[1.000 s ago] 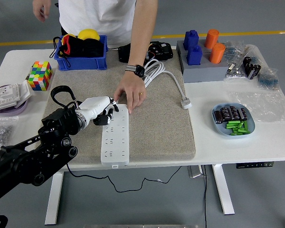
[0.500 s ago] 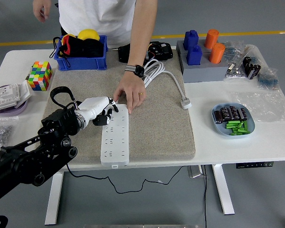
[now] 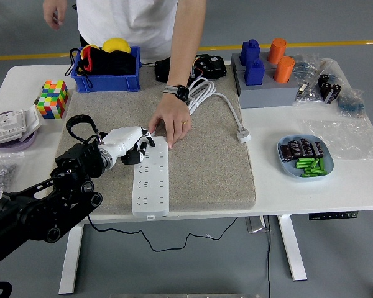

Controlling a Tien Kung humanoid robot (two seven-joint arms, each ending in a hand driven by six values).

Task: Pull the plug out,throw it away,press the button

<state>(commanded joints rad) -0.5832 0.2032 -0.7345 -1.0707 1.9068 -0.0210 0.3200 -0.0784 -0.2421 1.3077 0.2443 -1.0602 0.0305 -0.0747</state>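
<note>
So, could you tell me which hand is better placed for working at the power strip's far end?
The left hand. It is already at the far end of the power strip, beside the person's hand resting there. No right arm is in view.

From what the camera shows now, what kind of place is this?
Probably a robotics lab or test workspace: a white table crowded with practice items such as a power strip on a grey mat and a colour cube, with a person's hand steadying the strip beside the robot's left hand.

power strip on mat; cube left; tray right.
</note>
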